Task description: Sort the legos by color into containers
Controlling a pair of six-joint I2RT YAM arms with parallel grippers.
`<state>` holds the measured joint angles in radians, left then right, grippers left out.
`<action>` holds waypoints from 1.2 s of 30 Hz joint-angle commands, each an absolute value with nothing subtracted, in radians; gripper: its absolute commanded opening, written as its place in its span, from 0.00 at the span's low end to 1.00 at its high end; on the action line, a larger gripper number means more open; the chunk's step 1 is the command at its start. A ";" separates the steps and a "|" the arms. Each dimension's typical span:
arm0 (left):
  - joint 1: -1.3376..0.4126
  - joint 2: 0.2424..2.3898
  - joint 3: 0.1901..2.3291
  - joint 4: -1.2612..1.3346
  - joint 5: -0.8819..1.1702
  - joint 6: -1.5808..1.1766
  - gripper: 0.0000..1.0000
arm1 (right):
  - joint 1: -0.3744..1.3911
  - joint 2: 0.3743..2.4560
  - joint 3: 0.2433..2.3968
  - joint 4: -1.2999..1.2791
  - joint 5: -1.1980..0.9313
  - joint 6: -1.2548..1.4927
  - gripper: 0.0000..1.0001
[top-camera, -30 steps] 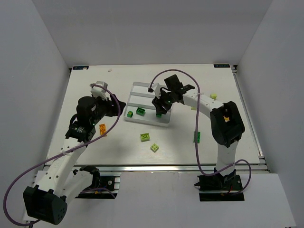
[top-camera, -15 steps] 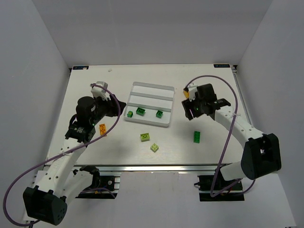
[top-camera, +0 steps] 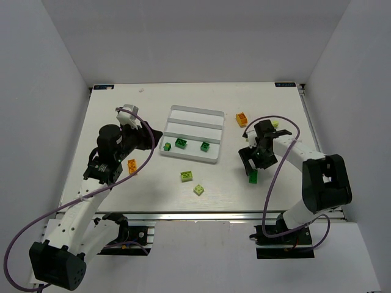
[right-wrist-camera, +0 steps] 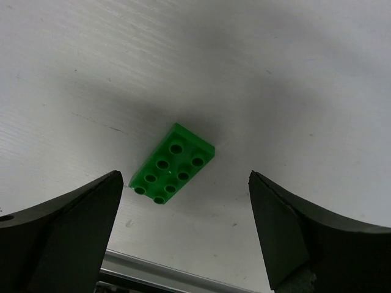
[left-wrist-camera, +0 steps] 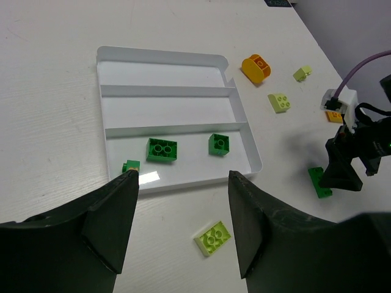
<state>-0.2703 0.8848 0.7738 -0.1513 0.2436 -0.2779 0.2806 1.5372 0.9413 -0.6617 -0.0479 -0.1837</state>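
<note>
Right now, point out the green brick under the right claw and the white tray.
green brick (right-wrist-camera: 172, 163): right wrist view, studded top face.
white tray (left-wrist-camera: 160, 71): left wrist view, bare floor, far compartment.

No legible writing
Far-left tag (top-camera: 102, 87) and far-right tag (top-camera: 284, 84) on the tabletop (top-camera: 153, 183): too small to read.

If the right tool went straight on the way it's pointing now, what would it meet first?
Most likely the green lego lying flat on the table, right below the right tool and between its open fingers. Nothing shows in between, though the depth is hard to judge.
</note>
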 commanded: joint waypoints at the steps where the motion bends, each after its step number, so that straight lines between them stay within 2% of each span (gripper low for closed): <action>1: -0.265 0.862 0.764 -0.137 0.253 -0.279 0.70 | 0.276 1.581 0.965 -0.666 -0.093 -0.150 0.89; 8: -0.265 0.859 0.765 -0.135 0.256 -0.279 0.70 | 0.281 1.624 0.948 -0.623 -0.051 -0.103 0.86; 13: -0.265 0.854 0.765 -0.133 0.256 -0.279 0.70 | 0.278 1.657 0.939 -0.626 -0.025 -0.098 0.77; 17: -0.265 0.854 0.762 -0.135 0.255 -0.279 0.70 | 0.285 1.690 0.948 -0.640 -0.034 -0.101 0.56; 19: -0.265 0.854 0.764 -0.135 0.253 -0.279 0.70 | 0.284 1.718 0.959 -0.647 -0.047 -0.107 0.49; 20: -0.265 0.854 0.764 -0.135 0.253 -0.279 0.70 | 0.290 1.726 0.962 -0.650 -0.052 -0.112 0.38; 28: -0.265 0.859 0.765 -0.133 0.252 -0.278 0.70 | 0.298 1.704 0.995 -0.673 -0.199 -0.227 0.06; 29: -0.265 0.858 0.765 -0.133 0.253 -0.278 0.70 | 0.307 1.694 1.038 -0.686 -0.231 -0.263 0.00; 36: -0.265 0.862 0.761 -0.135 0.242 -0.275 0.70 | 0.399 1.684 1.256 -0.646 -0.339 -0.391 0.00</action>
<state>-0.2703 0.8787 0.7727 -0.1493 0.2440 -0.2779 0.3576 1.6913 1.1316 -0.6846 -0.2474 -0.3080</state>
